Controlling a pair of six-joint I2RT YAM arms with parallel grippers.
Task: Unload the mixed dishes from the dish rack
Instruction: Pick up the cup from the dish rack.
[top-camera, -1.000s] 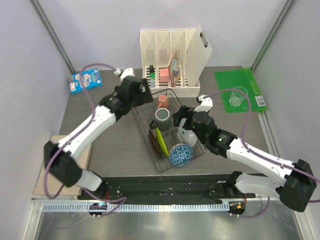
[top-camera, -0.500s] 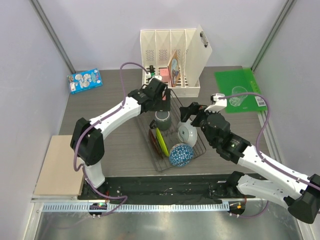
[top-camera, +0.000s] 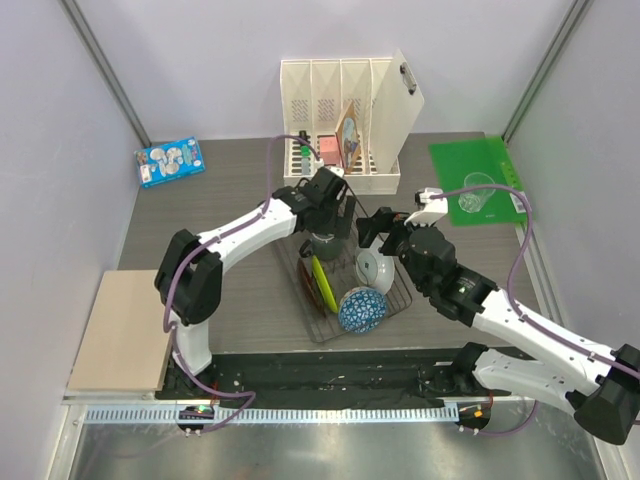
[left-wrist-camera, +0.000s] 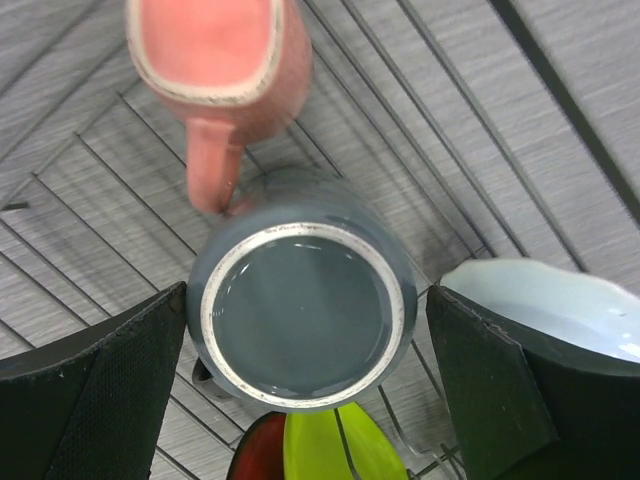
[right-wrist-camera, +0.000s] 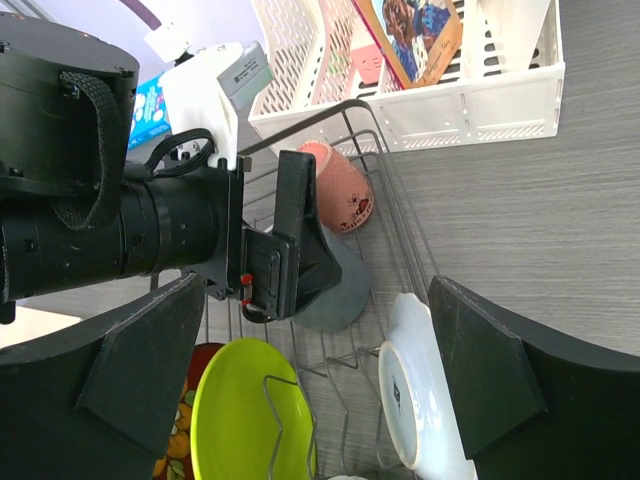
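Observation:
The dish rack (top-camera: 392, 300) holds the dark grey mug (left-wrist-camera: 300, 315), pink mug (left-wrist-camera: 220, 55), white plate (right-wrist-camera: 420, 410), lime-green plate (right-wrist-camera: 250, 410), red floral plate (right-wrist-camera: 185, 440) and blue patterned bowl (top-camera: 362, 308). My left gripper (left-wrist-camera: 300, 385) is open, with one finger on either side of the grey mug from above. In the top view it (top-camera: 327, 212) hides the pink mug. My right gripper (right-wrist-camera: 320, 380) is open and empty, hovering over the white plate (top-camera: 375, 267) and the rack's right side. The clear glass (top-camera: 475, 192) stands outside the rack on a green mat (top-camera: 462, 157).
The cream slotted file holder (top-camera: 345, 120) stands just behind the rack. A blue packet (top-camera: 170, 162) lies at the far left. A tan board (top-camera: 120, 330) lies at the near left. The two grippers are close together over the rack.
My left arm has swung right from the rack's far left corner to over the grey mug. My right gripper has shifted slightly to the right and stays above the white plate.

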